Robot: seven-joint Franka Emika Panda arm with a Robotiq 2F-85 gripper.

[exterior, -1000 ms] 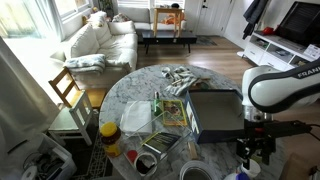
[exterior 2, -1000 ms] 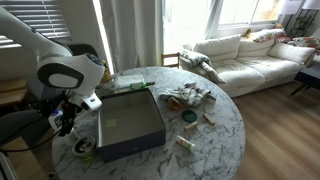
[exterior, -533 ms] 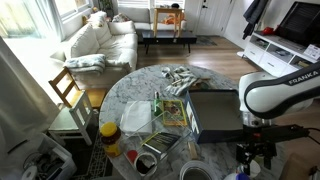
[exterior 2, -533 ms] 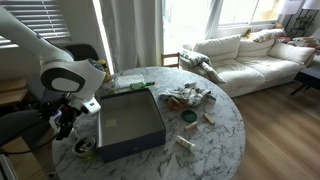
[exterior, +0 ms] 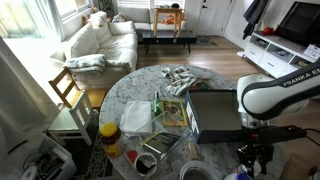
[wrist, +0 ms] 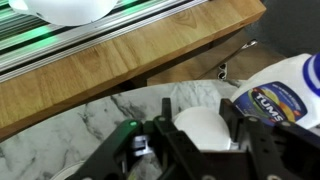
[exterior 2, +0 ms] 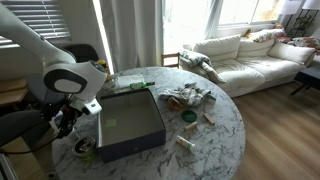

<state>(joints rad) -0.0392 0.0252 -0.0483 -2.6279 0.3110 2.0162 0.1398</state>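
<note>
In the wrist view my gripper (wrist: 200, 130) has its two fingers closing around a round white bottle cap (wrist: 203, 128), low over the marble table (wrist: 70, 140). A white Tums bottle (wrist: 285, 95) lies just right of it. In both exterior views the gripper (exterior: 252, 157) (exterior 2: 62, 120) hangs at the table's edge beside the dark rectangular box (exterior: 215, 112) (exterior 2: 130, 122). A small white-capped bottle (exterior 2: 85, 146) stands near it.
A wooden edge (wrist: 130, 50) and a white bowl (wrist: 65, 8) lie beyond the gripper. The round table also carries packets (exterior: 180, 80), a yellow-lidded jar (exterior: 109, 132), a clear plastic tray (exterior: 152, 153) and a green cap (exterior 2: 188, 116). A sofa (exterior 2: 250, 55) and a chair (exterior: 68, 90) stand nearby.
The arm has sunk a little toward the table edge. Nothing else has moved.
</note>
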